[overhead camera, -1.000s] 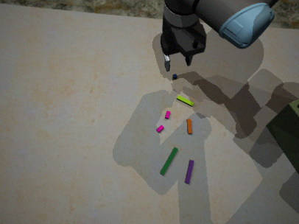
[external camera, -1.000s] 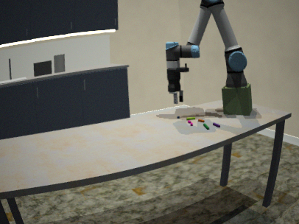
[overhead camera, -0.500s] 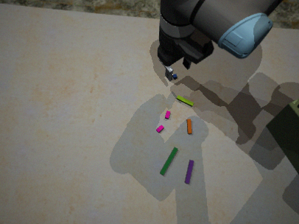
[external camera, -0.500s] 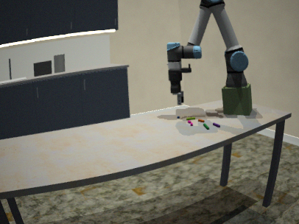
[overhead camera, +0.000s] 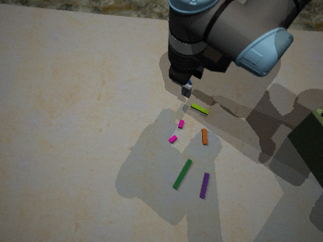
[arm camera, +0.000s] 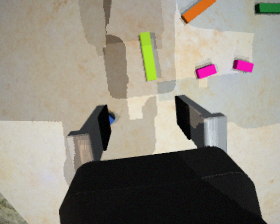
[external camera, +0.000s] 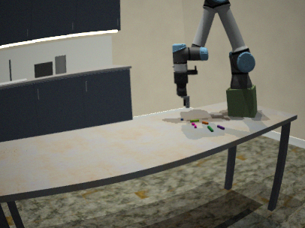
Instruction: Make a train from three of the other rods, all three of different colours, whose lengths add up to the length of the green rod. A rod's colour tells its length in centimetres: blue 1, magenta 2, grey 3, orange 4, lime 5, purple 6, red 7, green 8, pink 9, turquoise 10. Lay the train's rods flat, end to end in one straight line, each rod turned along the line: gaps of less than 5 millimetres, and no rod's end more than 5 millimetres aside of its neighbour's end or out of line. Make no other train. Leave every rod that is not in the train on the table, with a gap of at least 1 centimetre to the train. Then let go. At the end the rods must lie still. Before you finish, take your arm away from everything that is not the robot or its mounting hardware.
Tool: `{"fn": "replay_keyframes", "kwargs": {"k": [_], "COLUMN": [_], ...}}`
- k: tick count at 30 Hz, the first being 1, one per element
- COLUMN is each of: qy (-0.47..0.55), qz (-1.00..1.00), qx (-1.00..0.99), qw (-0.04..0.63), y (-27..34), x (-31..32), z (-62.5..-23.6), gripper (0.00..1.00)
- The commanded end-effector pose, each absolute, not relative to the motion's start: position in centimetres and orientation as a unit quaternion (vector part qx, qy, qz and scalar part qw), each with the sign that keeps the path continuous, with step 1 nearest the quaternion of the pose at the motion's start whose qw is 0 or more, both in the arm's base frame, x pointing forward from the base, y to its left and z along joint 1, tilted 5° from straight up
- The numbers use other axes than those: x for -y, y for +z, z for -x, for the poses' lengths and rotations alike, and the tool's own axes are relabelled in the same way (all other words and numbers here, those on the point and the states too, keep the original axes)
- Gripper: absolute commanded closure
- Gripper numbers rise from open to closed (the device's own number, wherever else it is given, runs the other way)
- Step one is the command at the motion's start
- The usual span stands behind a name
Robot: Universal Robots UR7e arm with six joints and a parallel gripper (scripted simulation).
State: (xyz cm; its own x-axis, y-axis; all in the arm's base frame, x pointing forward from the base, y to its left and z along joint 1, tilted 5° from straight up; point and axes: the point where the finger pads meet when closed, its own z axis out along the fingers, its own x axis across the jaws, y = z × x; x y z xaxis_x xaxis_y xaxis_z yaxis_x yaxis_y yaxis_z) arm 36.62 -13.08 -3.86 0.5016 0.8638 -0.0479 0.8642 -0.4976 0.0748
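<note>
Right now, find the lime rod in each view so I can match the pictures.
Top: lime rod right of centre, just below the open fingers.
Exterior: small streak on the table under the arm.
Wrist: upper centre, ahead of the fingers.
Shared landmark: orange rod, close beside it in all views.

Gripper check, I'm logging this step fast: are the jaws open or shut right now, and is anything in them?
Gripper: open wide, holding nothing; the blue rod lies on the table by one finger.
</note>
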Motion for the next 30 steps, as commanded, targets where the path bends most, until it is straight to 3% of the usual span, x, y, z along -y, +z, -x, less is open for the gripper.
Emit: {"fn": "replay_keyframes", "kwargs": {"k": [1,30], "qy": [-0.006,-0.023], "qz": [-0.821,-0.526], "qx": [-0.570,-0.849], "qw": [0.045,0.039], "y": [-4.0,-4.9], "x": [12.4,9.1], "z": [-36.7,-37.6], "gripper": [0.00,0.00]}}
